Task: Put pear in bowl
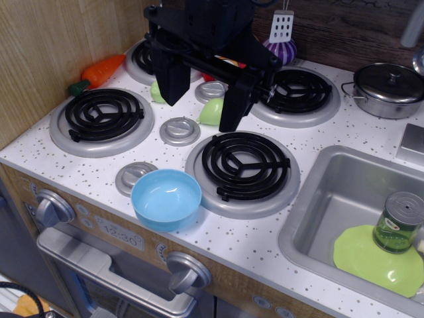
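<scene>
The pear (212, 111) is a small smooth light-green toy fruit lying on the white stove top between the back and front right burners. My black gripper (201, 115) is open, its two fingers straddling the pear; the right finger (234, 106) is close beside the pear and the left finger (173, 81) stands further off. I cannot tell whether the fingers touch it. The light-blue bowl (165, 197) sits empty at the front edge of the stove top, in front of the gripper and slightly to its left.
A second pale-green toy (157, 91) shows behind the left finger. An orange carrot (103, 69) lies at the back left. A purple toy (281, 50) and a steel pot (387, 89) stand at the back right. The sink (311, 199) holds a lime-green plate (371, 262) and a green can (397, 222).
</scene>
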### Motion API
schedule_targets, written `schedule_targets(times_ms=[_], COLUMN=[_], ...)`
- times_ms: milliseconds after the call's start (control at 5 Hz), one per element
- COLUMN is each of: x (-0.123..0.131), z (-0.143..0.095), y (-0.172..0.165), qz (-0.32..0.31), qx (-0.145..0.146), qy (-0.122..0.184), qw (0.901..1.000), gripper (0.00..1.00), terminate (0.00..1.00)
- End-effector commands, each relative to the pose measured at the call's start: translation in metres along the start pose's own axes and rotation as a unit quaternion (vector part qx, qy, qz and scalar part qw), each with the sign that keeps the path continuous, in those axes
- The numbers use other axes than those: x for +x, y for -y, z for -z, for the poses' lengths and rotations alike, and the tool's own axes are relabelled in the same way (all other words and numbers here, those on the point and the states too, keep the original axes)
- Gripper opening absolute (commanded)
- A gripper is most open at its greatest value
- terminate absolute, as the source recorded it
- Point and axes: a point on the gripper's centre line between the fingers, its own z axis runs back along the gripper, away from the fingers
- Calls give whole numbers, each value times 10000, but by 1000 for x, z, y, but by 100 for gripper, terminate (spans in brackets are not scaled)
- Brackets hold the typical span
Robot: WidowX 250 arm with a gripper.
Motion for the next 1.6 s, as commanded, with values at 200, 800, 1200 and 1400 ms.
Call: schedule_targets(times_ms=[200, 800, 1200, 1400], x=[20, 103, 124, 134], z=[11, 71, 99, 114], y=[-3, -45, -69, -73], qz=[-355, 531, 1219, 1407], qx=[346, 446, 455, 319], qy=[79, 883, 1271, 1453], qw=[9987, 9937, 9833, 9788], gripper=[100, 100, 100, 100], terminate=[0, 0, 0, 0])
